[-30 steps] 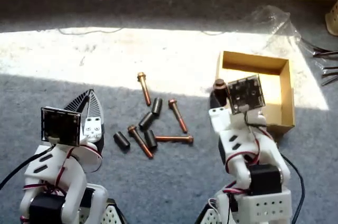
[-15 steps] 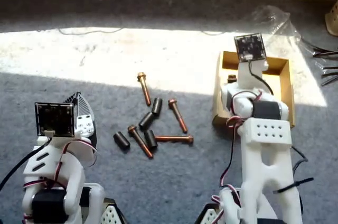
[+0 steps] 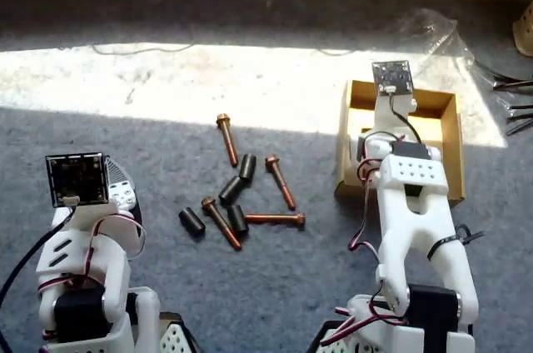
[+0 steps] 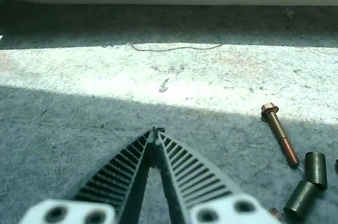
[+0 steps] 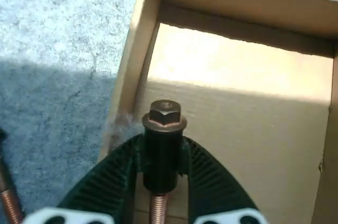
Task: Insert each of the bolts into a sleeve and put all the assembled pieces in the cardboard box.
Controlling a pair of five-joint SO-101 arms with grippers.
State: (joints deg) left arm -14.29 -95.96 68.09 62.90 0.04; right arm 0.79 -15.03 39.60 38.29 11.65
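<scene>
Bolts point(image 3: 226, 138) x4 loose, sleeves point(image 3: 247, 166) x4 loose, box point(image 3: 437, 101) x1

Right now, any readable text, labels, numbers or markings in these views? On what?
None readable. The walls of the brown cardboard box are plain; the loose copper-coloured bolts, black cylindrical sleeves and the sleeved bolt show no marks. Any print on the dark square camera boards is too small to read.

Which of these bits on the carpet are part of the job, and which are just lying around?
Job: four loose copper-coloured metal bolts; four short black cylindrical sleeves; open brown cardboard box; one sleeved bolt held in the right pincer.
Lying about: crumpled clear plastic bag; thin dark rods at the edge.
</scene>
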